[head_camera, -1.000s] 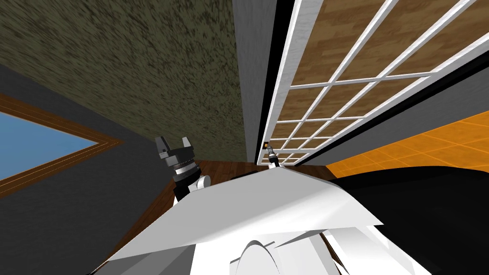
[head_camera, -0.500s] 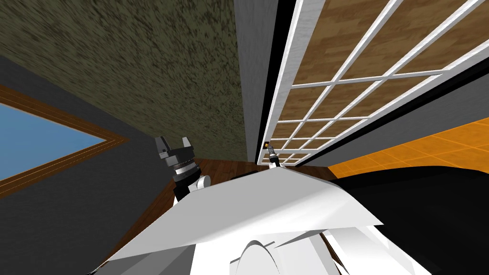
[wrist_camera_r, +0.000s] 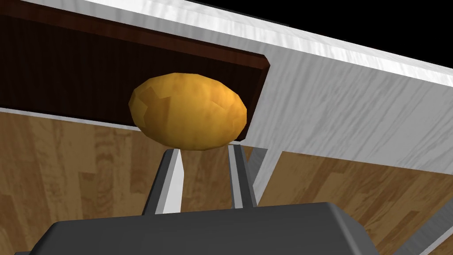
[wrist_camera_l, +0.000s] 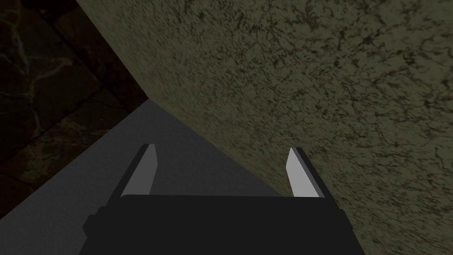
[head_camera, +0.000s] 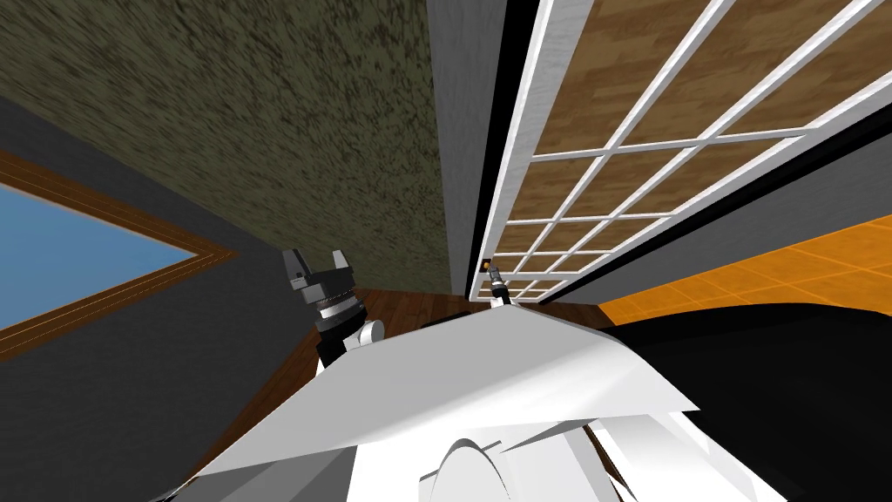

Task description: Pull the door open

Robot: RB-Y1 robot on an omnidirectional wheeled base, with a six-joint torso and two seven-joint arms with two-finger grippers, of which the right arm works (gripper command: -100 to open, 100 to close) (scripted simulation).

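We are clamping the yellow knob low with the right gripper; the left gripper is hanging open. This shallow hold is risking a slip.

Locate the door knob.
The door knob sits on a dark plate on the white door's edge, right of centre in the head view, at the fingers of my right gripper.

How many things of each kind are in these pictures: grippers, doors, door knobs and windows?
Grippers: 2, the left gripper and the right gripper
door: 1
door knob: 1
window: 1
Total: 5
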